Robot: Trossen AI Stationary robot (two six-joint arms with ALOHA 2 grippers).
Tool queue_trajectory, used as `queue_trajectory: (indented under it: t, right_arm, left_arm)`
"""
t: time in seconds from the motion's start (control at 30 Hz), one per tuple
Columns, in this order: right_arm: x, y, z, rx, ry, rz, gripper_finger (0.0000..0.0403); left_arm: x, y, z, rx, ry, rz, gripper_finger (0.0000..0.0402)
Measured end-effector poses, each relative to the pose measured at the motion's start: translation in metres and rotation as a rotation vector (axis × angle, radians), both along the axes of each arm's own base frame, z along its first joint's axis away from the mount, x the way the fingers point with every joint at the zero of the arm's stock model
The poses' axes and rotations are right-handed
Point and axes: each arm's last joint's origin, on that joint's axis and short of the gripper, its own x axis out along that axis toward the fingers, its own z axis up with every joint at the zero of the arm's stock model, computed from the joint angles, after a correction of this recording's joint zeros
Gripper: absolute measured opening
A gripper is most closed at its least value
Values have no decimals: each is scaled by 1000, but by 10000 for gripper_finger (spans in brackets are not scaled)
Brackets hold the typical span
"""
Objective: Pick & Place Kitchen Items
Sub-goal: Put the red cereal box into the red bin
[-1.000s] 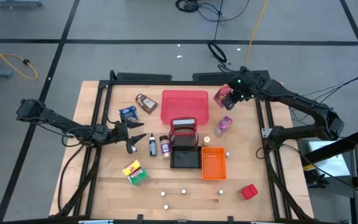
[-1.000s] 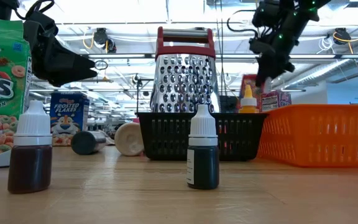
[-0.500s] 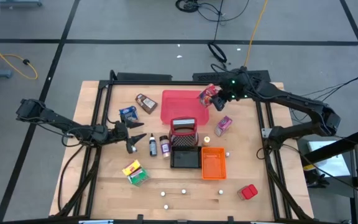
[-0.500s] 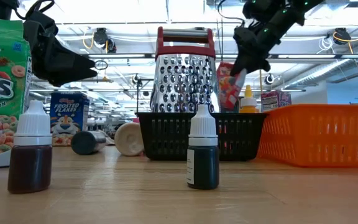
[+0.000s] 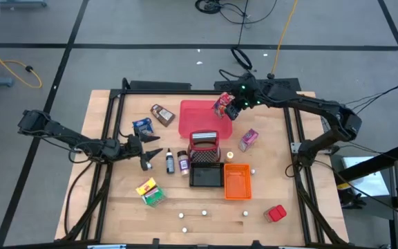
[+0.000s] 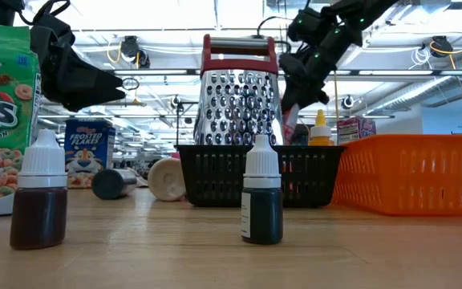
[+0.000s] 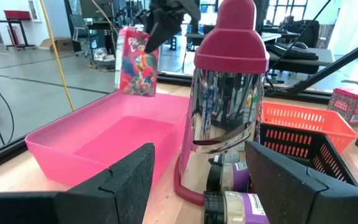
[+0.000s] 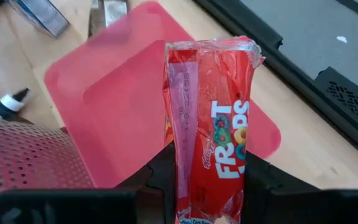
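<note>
My right gripper [image 5: 231, 107] clamps a red cereal pouch [image 8: 207, 127], hanging over the far right corner of the red tray [image 5: 192, 117]. It looks light, crinkly and soft, best pinched mid-body. My left gripper [image 5: 149, 153] waits with fingers apart, left of the tray.

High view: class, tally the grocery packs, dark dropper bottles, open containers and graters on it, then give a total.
Grocery packs: 6 (red pack, brown pouch, blue box, pink box, yellow-green box, red box)
Dark bottles: 5
Containers: 3 (red tray, black basket, orange bin)
Grater: 1
Total: 15
</note>
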Motion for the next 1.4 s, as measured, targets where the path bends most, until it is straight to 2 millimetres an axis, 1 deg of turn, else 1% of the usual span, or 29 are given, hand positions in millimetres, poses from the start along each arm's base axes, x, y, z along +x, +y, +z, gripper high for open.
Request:
queue_trajectory:
  t: [0.2, 0.47, 0.93, 1.03, 1.17, 1.4]
  right_arm:
    - [10, -8, -5, -5, 26, 15, 100]
    - [5, -14, -4, -12, 38, 2, 100]
    - [5, -14, -5, -14, 47, 6, 100]
    - [5, -14, -6, -52, 67, -1, 103]
    - [3, -14, -10, -68, 97, -21, 125]
    - [1, -13, -17, -59, 110, -20, 188]
  left_arm:
    - [0, 0, 0, 0, 0, 0, 255]
    - [0, 0, 0, 0, -1, 0, 255]
    - [0, 0, 0, 0, -1, 0, 255]
    - [0, 0, 0, 0, -1, 0, 255]
    - [0, 0, 0, 0, -1, 0, 255]
    - [0, 0, 0, -1, -1, 0, 255]
